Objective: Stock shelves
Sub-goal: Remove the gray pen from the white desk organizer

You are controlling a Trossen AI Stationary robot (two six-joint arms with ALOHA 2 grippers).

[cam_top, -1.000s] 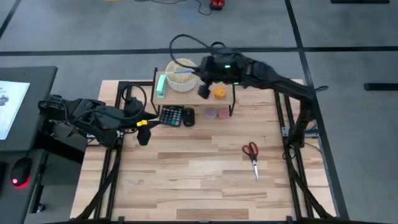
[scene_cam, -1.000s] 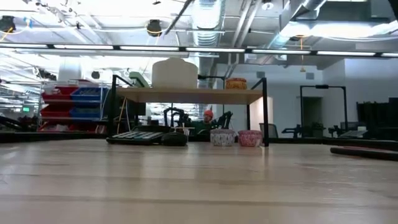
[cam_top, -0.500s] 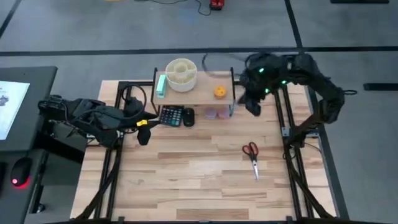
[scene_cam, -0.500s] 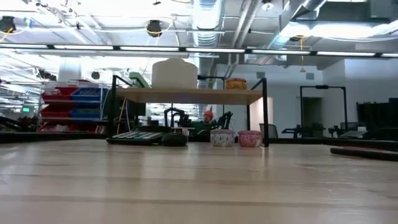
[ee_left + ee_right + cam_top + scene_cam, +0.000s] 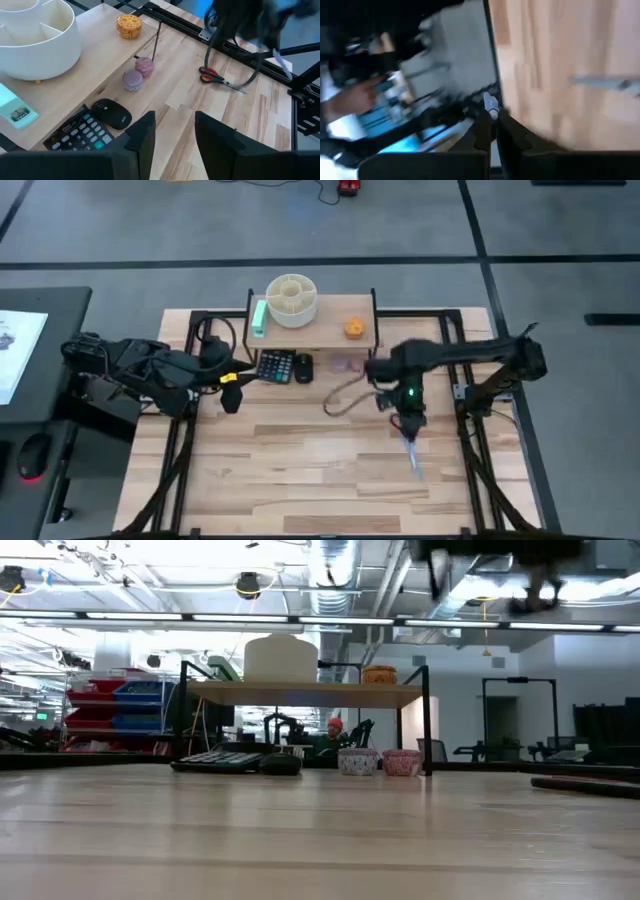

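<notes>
Riser shelf point(image 5: 325, 320) sits at the table's far edge, centre. On top: white divided round organizer point(image 5: 292, 300), mint-green stapler-like item point(image 5: 260, 318) beside it, small orange patterned tub point(image 5: 354, 328) toward the right end. Under or in front of the shelf: calculator point(image 5: 275, 365), black mouse point(image 5: 303, 367), two small cups point(image 5: 346, 364), one lilac, one pink.

High view shows what stands beneath the plank; the low view shows the calculator, mouse and both cups point(image 5: 380, 761) under it, level with the black legs. Left wrist view shows the cups just beside a shelf leg, and red-handled scissors point(image 5: 216, 78) well apart on the open table point(image 5: 300, 470).

Right gripper point(image 5: 408, 420) is over the table near the scissors, which it mostly covers in the high view; only the blade tips show. In the right wrist view the fingers point(image 5: 485, 132) look nearly closed with a small white-and-blue item between them, but the frame is smeared. Low view catches that arm only as a dark blur along the top.

Left gripper point(image 5: 230, 385) waits at the table's left edge near the calculator, jaws parted, empty.
</notes>
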